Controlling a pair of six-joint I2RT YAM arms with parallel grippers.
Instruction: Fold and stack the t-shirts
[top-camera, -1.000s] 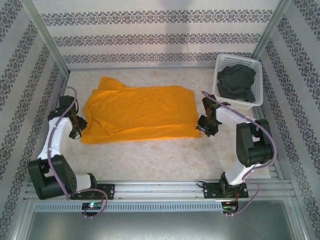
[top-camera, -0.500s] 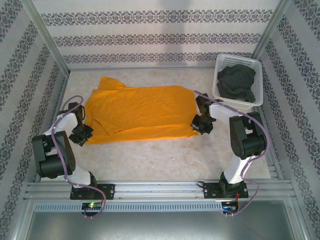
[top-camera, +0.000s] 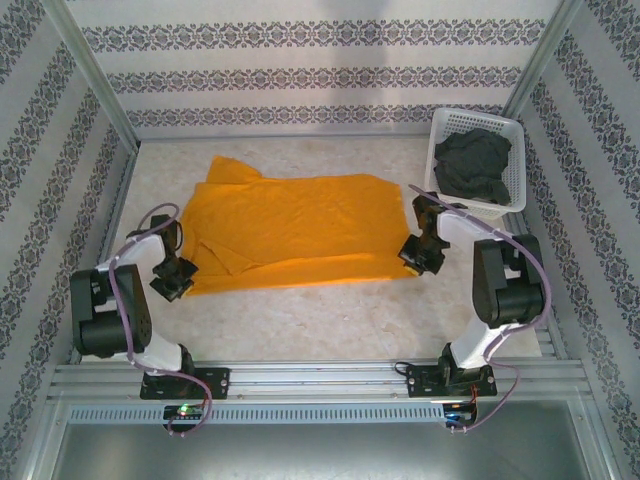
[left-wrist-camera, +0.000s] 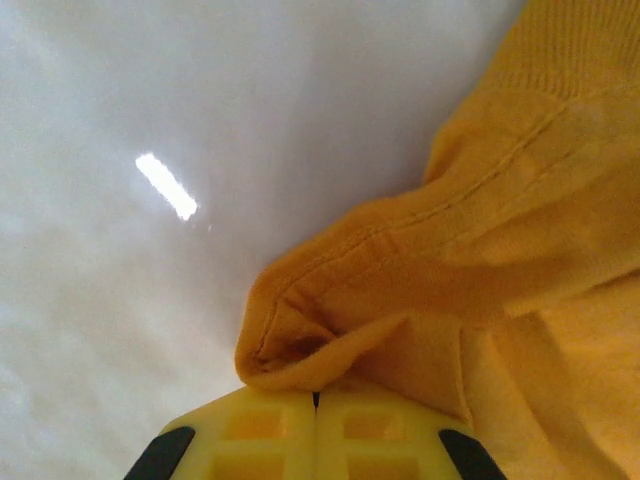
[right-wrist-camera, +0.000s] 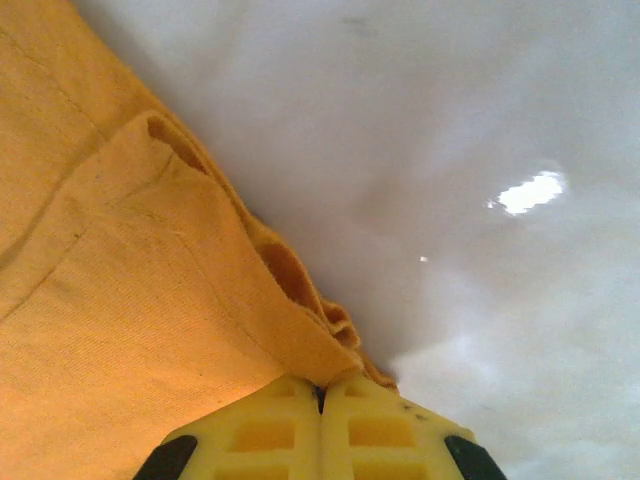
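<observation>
While the orange t-shirt (top-camera: 290, 230) lies spread mid-frame, the left gripper (top-camera: 178, 278) is clamped on its lower-left corner and the right gripper (top-camera: 418, 255) on its lower-right; the grey t-shirt (top-camera: 472, 165) sits in the basket (top-camera: 478, 209), upper right.

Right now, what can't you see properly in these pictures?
- Grey t-shirt, top view: it is crumpled inside the basket, and the walls hide its lower part.
- Orange t-shirt, top view: folded-over layers cover what lies beneath.
- Left hand, left wrist view: cut off by the bottom edge, and bunched cloth hides the pinch.
- Right hand, right wrist view: also cut off by the bottom edge.
</observation>
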